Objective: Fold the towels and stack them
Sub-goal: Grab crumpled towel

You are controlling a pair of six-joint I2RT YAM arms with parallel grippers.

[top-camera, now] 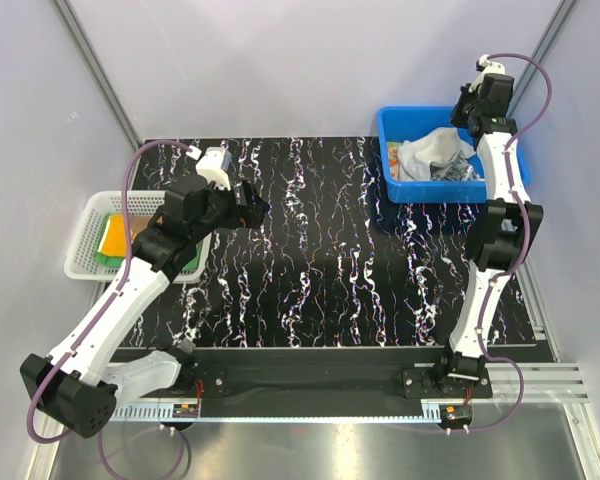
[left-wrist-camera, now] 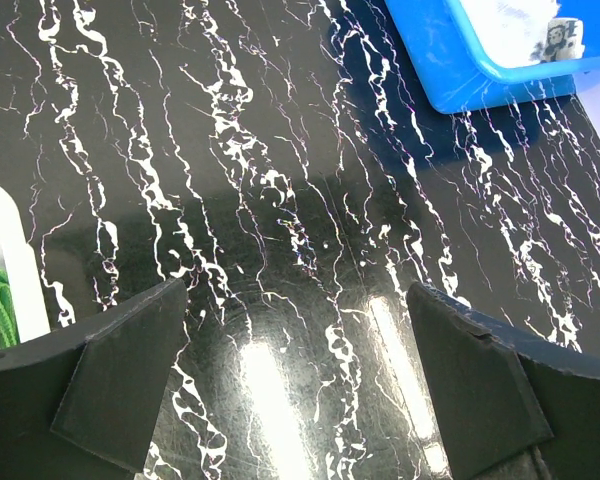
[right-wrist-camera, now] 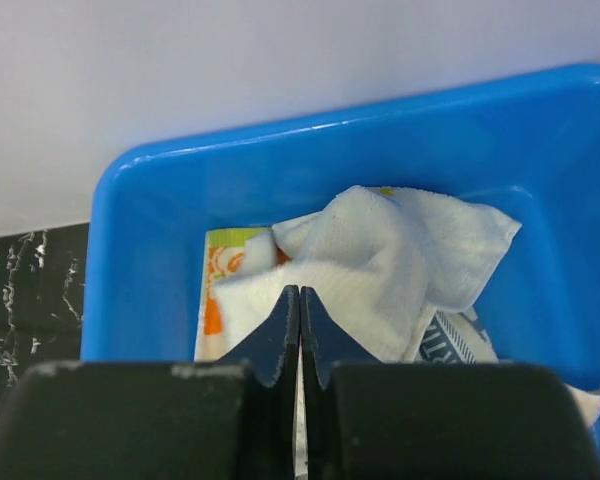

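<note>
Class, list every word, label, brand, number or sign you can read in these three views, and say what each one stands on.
No text can be read in any view.
Navy-and-white patterned towel in the blue bin: printed marks, too blurred to read.
Orange-printed towel beside it: pattern only, no legible letters.

bright, even light from above, with soft shadows. 2 long white glare streaks cross the glossy black table (left-wrist-camera: 230, 150) in the left wrist view. the right wrist view's near fingers (right-wrist-camera: 275, 335) look dark and blurred.
</note>
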